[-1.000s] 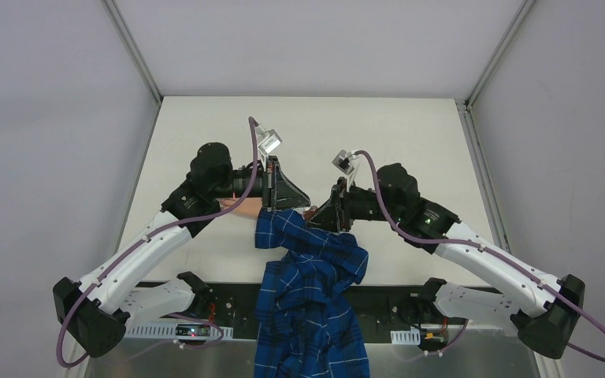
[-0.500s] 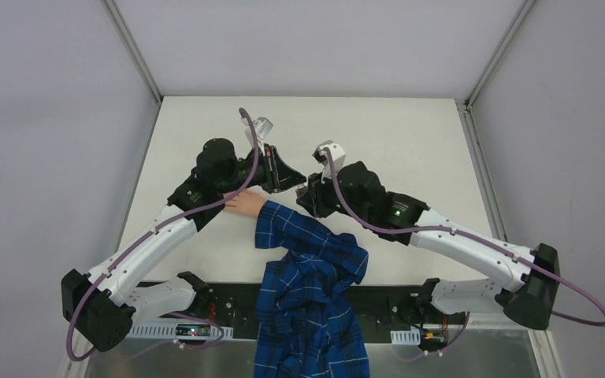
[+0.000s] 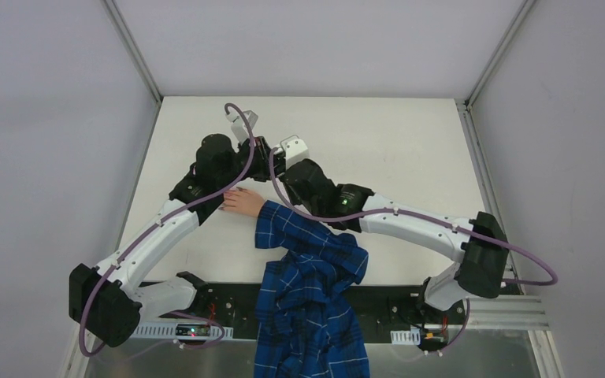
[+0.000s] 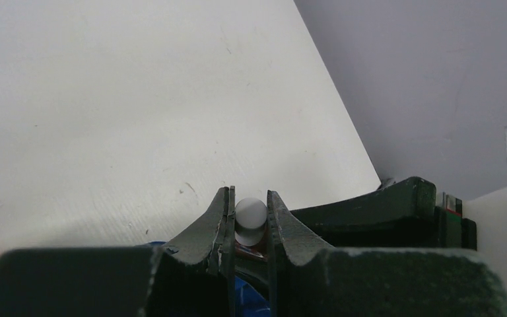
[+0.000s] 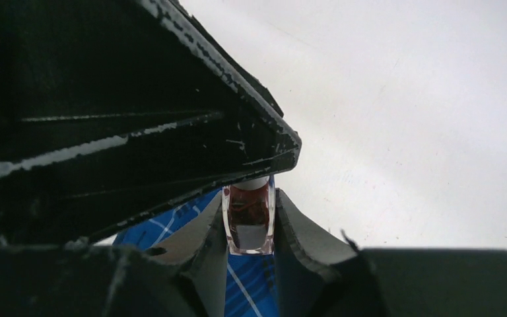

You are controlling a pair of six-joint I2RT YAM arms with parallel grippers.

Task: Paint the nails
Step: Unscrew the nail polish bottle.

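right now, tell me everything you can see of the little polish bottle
The polish bottle is small, squarish and clear like glass, holding dark red polish. The right hand is shut on its two sides, gripping the body. Its round white cap is pinched in the left hand, so both hands meet at it. The blue plaid sleeve shows behind it. Whether the cap is screwed tight cannot be told.

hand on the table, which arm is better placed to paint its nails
left, probably: the left tool grips the white cap, the right tool holds the bottle, the hand lies by the left arm
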